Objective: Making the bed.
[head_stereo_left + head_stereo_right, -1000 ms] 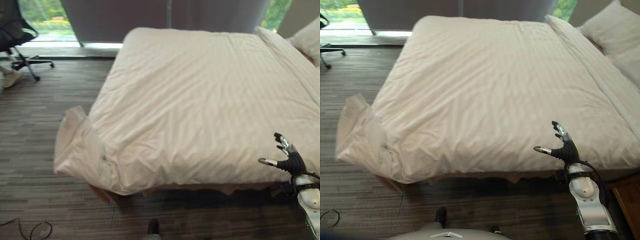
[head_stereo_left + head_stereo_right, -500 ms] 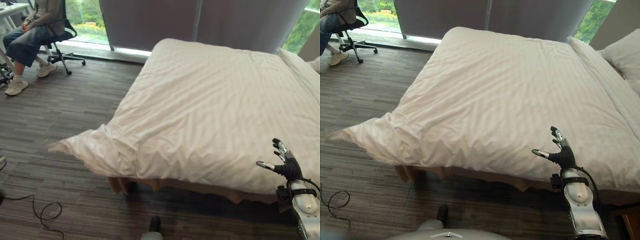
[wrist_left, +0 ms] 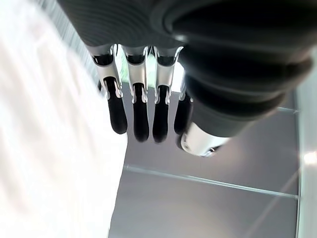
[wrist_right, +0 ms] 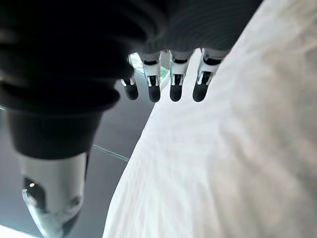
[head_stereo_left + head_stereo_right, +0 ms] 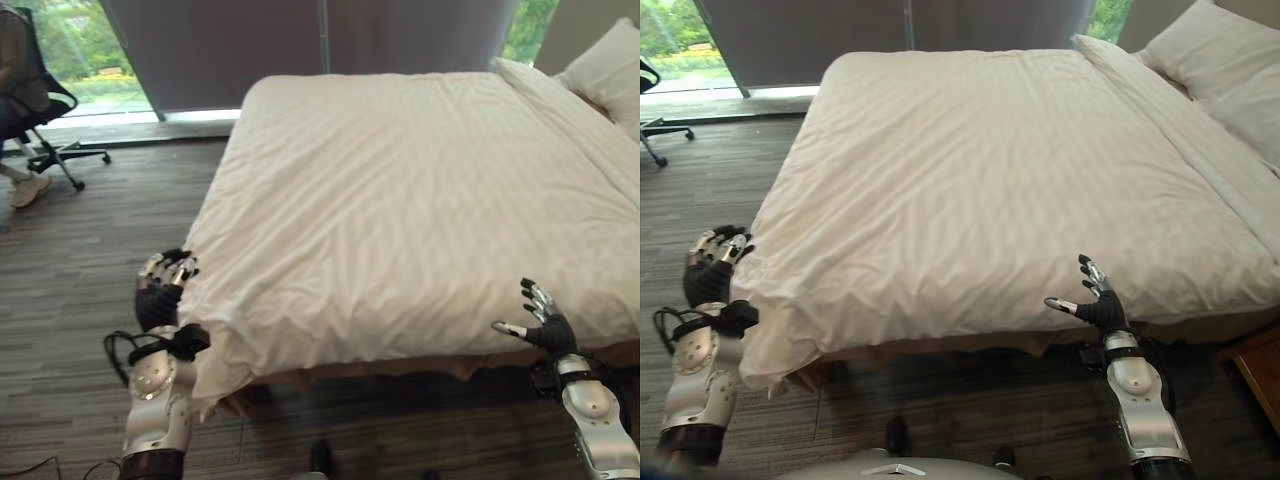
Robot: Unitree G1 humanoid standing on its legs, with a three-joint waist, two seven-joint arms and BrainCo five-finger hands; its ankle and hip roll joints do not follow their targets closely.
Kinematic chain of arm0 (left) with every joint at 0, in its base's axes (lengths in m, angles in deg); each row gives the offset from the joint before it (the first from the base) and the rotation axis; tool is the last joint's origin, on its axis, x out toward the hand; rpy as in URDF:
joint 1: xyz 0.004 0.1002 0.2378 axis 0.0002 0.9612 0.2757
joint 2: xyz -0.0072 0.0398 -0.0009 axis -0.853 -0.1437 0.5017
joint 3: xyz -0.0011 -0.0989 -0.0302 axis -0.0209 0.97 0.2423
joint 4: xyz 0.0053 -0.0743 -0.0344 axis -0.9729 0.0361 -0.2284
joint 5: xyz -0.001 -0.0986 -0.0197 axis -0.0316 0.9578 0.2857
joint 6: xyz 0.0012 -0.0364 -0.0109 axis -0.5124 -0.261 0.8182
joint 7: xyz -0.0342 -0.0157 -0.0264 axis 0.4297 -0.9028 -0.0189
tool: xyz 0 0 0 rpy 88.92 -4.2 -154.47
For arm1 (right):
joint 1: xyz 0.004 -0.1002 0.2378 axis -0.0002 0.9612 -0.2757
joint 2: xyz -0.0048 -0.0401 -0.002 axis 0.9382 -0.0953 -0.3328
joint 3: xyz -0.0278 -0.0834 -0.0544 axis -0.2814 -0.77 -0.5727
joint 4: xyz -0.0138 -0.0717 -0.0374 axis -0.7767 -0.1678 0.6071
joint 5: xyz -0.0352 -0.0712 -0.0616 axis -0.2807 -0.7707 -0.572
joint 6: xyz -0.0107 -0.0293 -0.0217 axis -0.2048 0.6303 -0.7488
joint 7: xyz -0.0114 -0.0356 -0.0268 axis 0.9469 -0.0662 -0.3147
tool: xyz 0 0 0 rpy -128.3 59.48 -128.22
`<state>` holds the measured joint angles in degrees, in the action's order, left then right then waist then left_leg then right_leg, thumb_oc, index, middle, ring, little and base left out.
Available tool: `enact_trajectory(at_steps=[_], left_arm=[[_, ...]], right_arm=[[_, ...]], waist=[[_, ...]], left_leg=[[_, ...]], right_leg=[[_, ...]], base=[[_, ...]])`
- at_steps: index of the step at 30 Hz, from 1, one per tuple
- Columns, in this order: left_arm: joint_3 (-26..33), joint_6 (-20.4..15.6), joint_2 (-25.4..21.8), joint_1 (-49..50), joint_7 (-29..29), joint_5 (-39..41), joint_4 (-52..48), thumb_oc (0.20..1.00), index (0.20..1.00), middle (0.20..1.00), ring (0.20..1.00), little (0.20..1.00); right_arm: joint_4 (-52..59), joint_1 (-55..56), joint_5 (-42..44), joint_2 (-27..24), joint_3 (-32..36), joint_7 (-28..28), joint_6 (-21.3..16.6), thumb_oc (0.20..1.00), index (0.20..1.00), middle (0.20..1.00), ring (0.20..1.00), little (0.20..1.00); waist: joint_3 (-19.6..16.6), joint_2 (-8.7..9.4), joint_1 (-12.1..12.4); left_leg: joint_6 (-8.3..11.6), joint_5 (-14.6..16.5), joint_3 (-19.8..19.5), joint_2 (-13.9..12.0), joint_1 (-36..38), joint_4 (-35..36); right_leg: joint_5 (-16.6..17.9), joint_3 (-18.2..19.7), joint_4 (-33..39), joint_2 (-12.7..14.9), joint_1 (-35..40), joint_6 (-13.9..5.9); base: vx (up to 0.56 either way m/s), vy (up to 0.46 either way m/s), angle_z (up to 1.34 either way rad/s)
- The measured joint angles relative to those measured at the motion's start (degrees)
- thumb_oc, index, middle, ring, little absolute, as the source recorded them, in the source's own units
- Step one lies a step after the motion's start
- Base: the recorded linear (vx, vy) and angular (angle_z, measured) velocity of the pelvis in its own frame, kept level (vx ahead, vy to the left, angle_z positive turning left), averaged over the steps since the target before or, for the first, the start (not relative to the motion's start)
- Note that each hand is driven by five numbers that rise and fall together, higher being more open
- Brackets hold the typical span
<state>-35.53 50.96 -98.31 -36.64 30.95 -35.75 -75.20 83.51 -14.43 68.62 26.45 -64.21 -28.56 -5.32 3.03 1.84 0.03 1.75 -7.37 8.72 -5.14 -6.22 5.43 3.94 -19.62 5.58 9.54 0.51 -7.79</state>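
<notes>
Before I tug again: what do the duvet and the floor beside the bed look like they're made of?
The duvet looks like woven cotton or a cotton blend, off-white and matte with a faint sheen: it shows tone-on-tone stripes and soft creases and drapes loosely over the bed's edge. The floor looks like low-pile carpet in grey-brown streaks, with no gloss or reflection, though a textured hard floor can't be ruled out.

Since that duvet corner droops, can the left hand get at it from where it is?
Probably yes: the left hand is half-closed right beside the drooping corner of the duvet, with nothing between them.
</notes>
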Motion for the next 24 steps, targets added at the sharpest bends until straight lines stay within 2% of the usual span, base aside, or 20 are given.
enact_trajectory(at_steps=[2,6,12,14,16,19,21,24], left_arm=[[-0.8,-0.4,-0.1,-4.4,0.0,5.2,1.7,0.2,0.2,0.2,0.2,0.2],[-3.1,-1.6,-1.4,-17.4,0.2,13.7,7.5,0.2,0.2,0.2,0.2,0.2],[-6.6,-3.8,-4.0,-36.6,0.2,21.8,18.0,0.2,0.2,0.2,0.2,0.2],[-8.1,-4.0,-4.6,-41.6,0.4,23.6,20.8,0.2,0.2,0.2,0.2,0.2],[-9.0,-3.9,-5.8,-44.9,0.7,23.7,23.3,0.2,0.2,0.2,0.2,0.2],[-9.4,-3.7,-7.8,-45.2,0.8,22.1,28.2,0.2,0.2,0.2,0.2,0.2],[-11.9,-3.5,-12.3,-45.9,3.4,13.0,35.7,0.2,0.2,0.2,0.2,0.2],[-11.3,-2.6,-15.3,-45.6,3.6,4.8,35.8,0.2,0.2,0.2,0.2,0.2]], right_arm=[[-1.2,-2.4,0.2,0.4,-2.0,-1.0,-0.1,1.0,1.0,1.0,1.0,1.0],[-4.1,-8.5,0.6,0.6,-4.7,-3.4,-0.4,1.0,1.0,1.0,1.0,1.0],[-9.1,-17.5,1.2,2.3,-9.6,-7.0,-0.5,1.0,1.0,1.0,1.0,1.0],[-9.8,-20.2,1.3,3.4,-12.3,-8.2,-0.7,1.0,1.0,1.0,1.0,1.0],[-9.8,-22.3,1.5,3.7,-13.8,-8.3,-0.8,1.0,1.0,1.0,1.0,1.0],[-9.8,-23.5,1.7,3.8,-14.0,-8.4,-1.0,1.0,1.0,1.0,1.0,1.0],[-9.9,-24.2,1.8,3.6,-13.8,-8.5,-1.5,1.0,1.0,1.0,1.0,1.0],[-9.6,-23.7,2.2,3.6,-13.6,-8.6,-2.7,1.0,1.0,1.0,1.0,1.0]], waist=[[0.7,1.08,-1.3],[4.4,2.99,-1.9],[13.4,5.83,-2.2],[16.5,7.07,-3.0],[19.2,8.17,-3.1],[21.1,8.93,-3.1],[21.6,9.01,-3.3],[21.7,8.98,-3.1]], left_leg=[[-0.38,-0.3,0.3,-0.2,-1.3,-0.1],[-0.26,-0.9,1.4,-0.5,-4.5,-0.1],[-0.24,-2.8,1.0,-0.7,-8.9,-0.1],[-0.29,-3.4,0.1,-0.7,-10.6,-0.1],[-0.39,-3.8,0.0,-1.0,-11.6,-0.1],[-0.35,-3.7,0.0,-1.1,-12.0,-0.1],[-0.05,-3.5,0.0,-1.5,-12.0,-0.1],[0.41,-3.1,0.0,-2.1,-11.8,-0.1]], right_leg=[[0.6,0.9,0.0,-0.6,-1.9,0.17],[1.9,1.7,0.0,-0.6,-5.5,0.11],[3.8,1.7,0.0,-1.0,-9.8,0.17],[4.0,1.1,0.0,-1.1,-10.9,0.22],[4.4,1.0,0.0,-1.3,-11.9,0.12],[4.5,1.0,0.0,-1.4,-12.3,0.18],[4.5,0.7,0.0,-1.7,-12.3,0.18],[4.5,0.6,0.0,-2.3,-12.2,0.17]], base=[[-0.19,0.027,-0.18],[-0.13,0.028,-0.15],[-0.11,0.024,0.01],[-0.08,0.035,0.15],[-0.02,0.005,0.04],[-0.02,0.023,-0.01],[0.0,0.035,-0.02],[0.01,-0.002,-0.03]])
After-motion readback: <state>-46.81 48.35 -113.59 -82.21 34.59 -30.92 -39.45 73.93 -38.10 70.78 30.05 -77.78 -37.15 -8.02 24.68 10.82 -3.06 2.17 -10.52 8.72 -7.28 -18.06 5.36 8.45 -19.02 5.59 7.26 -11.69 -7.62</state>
